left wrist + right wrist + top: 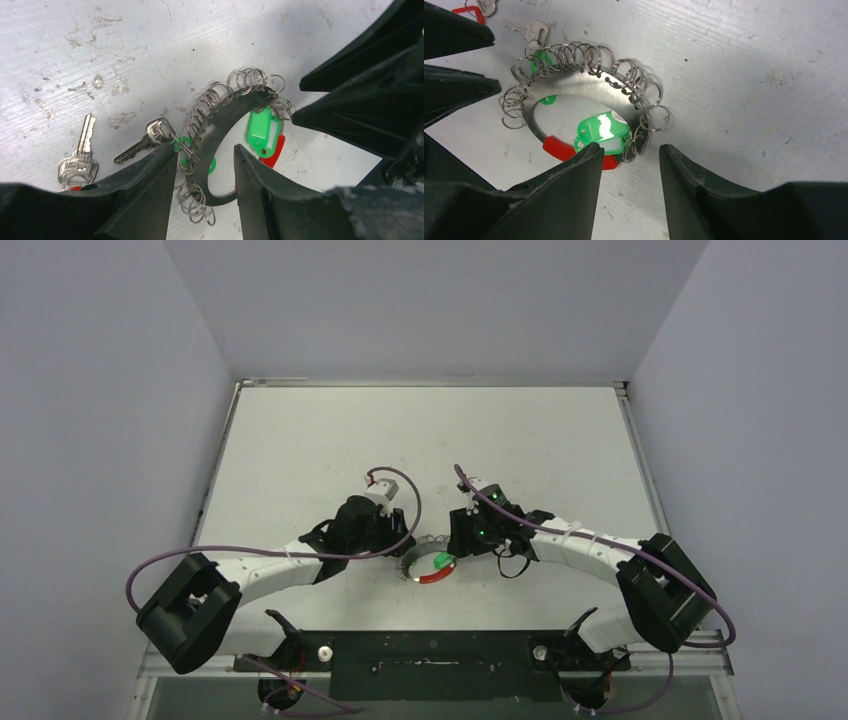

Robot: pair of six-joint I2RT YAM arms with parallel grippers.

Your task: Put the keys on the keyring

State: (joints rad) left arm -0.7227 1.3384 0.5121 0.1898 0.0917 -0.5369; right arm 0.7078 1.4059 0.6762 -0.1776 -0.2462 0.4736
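Table [300, 440] is bearing the keyring [589, 85] centrally at its near edge. The left gripper [202, 170] is hovering above the band; the right gripper [631, 165] is hovering part-open, empty. One green tag [601, 130] is seemingly hanging on; two keys [77, 162] are lying loose leftward.

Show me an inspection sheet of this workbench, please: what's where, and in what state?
Surface: white table, scuffed and stained.
Job's things: keyring lying flat, green tag across its opening; loose key beside it; second key at its fringe of loops.
Clutter: nothing seen.
Claws: left claw open, above the ring's band; right claw open, by the red arc.
Cables: purple cables loop along both arms.
Surroundings: plain grey walls.
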